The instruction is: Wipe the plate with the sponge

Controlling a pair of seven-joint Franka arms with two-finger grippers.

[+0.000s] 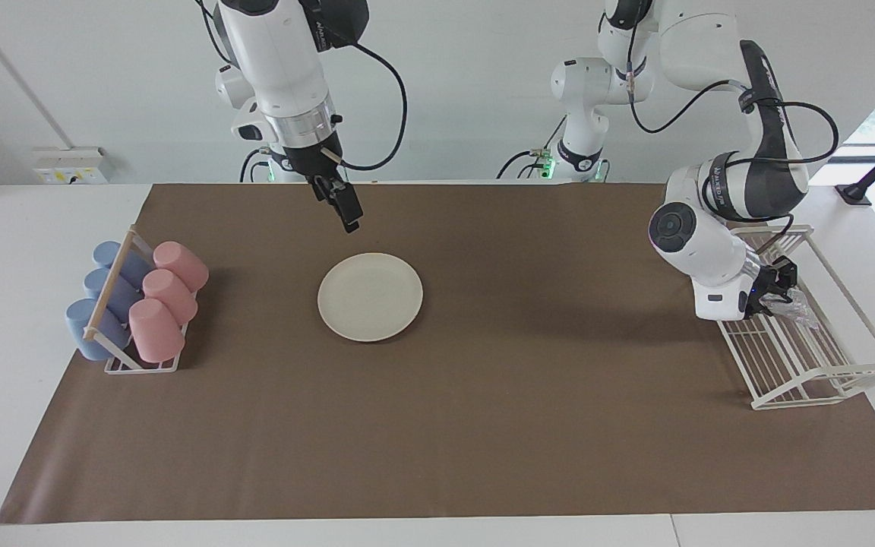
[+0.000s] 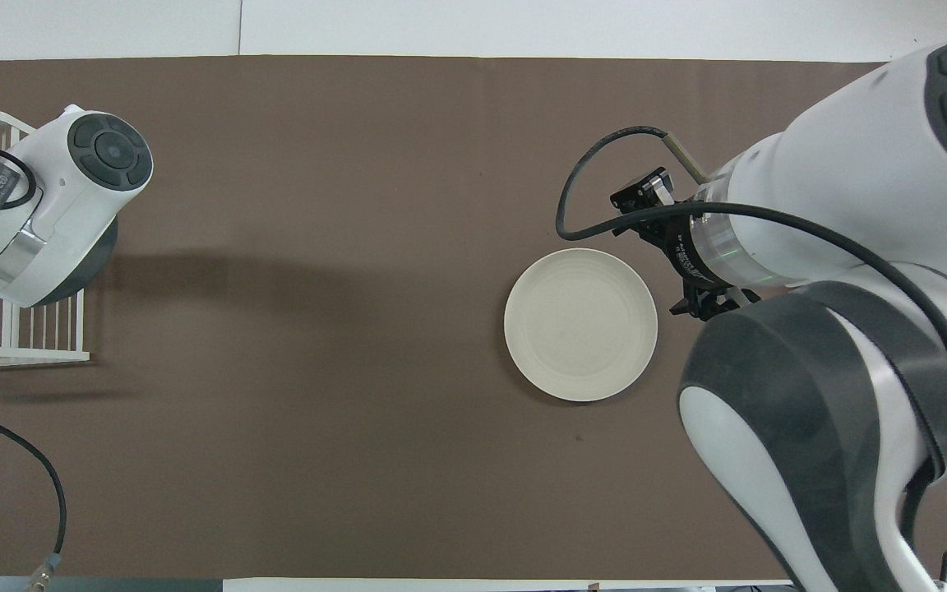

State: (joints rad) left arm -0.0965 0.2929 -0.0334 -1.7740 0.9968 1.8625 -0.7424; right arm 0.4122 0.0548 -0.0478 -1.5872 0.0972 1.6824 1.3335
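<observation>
Sponge (image 1: 787, 305) in the wire rack (image 1: 825, 365), middle right, sits gripped by the left end effector (image 1: 775, 292) for lifting; right end effector (image 1: 346, 211), fingers indiscernible, hangs near the plate (image 1: 370, 296).

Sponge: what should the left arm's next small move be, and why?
Probably lift straight up. The left gripper is down in the white wire rack at the silvery sponge, seemingly closed on it, while the plate sits bare mid-table. The right gripper hovers near the plate.
</observation>
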